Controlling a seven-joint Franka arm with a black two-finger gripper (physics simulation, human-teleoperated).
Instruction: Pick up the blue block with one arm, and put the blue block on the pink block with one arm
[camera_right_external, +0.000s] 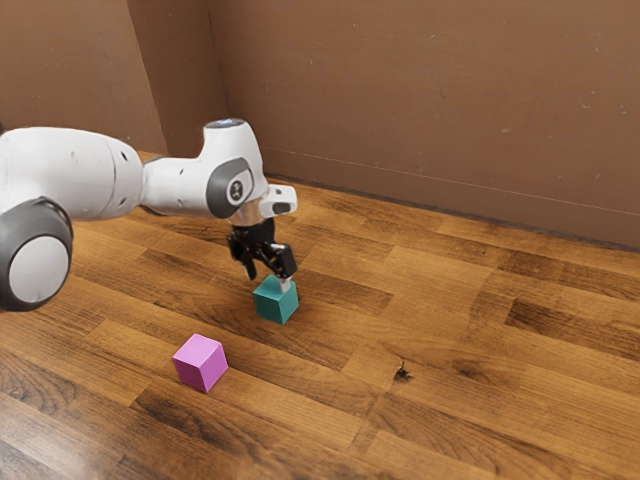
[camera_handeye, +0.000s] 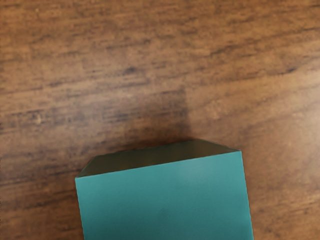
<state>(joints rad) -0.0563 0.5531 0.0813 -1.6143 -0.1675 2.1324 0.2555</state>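
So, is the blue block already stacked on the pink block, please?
No, the blue block is well apart from the pink block, whose top is bare.

Two blocks are counted on the desk (camera_right_external: 480, 400): one blue block (camera_right_external: 276, 302), rendered in a teal shade, and one pink block (camera_right_external: 199, 362). Each colour is represented by a single block. One arm (camera_right_external: 120, 185) is counted, and one claw (camera_right_external: 272, 270) is fitted to it. One desk is recorded, with a wood-plank surface. One dark speck (camera_right_external: 402, 372) is noted on that surface. In the wrist view, one block is counted, namely the blue block (camera_handeye: 165, 200).
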